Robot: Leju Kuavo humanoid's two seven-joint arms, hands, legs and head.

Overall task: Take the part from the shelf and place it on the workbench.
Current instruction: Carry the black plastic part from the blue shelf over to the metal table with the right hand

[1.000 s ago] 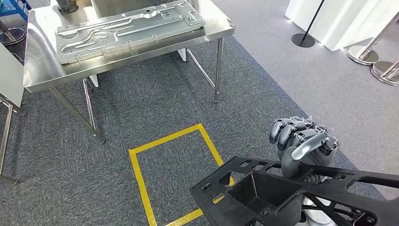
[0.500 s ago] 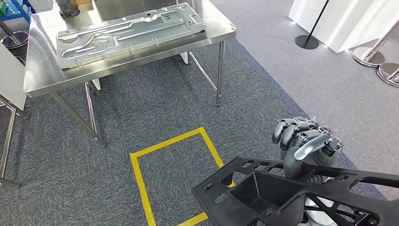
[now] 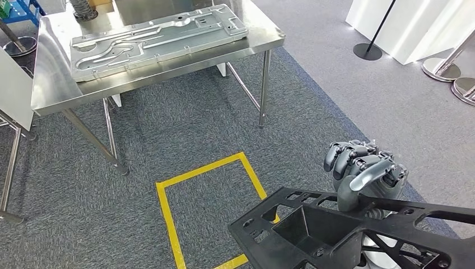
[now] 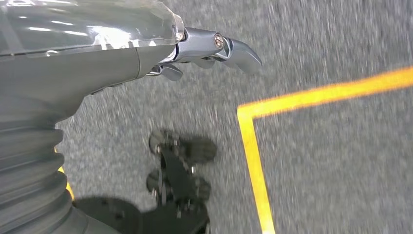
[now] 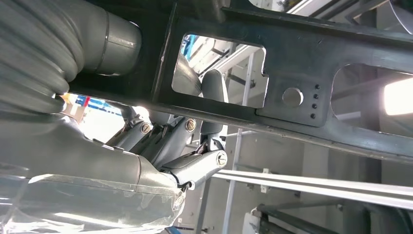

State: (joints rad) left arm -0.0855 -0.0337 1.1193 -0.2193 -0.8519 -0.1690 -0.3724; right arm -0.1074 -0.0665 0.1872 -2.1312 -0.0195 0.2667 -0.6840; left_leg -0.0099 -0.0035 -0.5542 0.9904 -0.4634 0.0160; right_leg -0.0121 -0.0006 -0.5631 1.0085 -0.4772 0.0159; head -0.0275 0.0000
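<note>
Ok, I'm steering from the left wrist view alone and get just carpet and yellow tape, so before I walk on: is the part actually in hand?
Observer: Yes. The right hand grips the black plastic frame part, held low in front of the body in the head view.
Operator: And where's the workbench?
Observer: The stainless steel workbench stands ahead and to the left, beyond the yellow tape square on the carpet.
Operator: Anything on it?
Observer: A long grey stamped metal panel lies across much of its top; a bare strip runs along the near edge.
</note>
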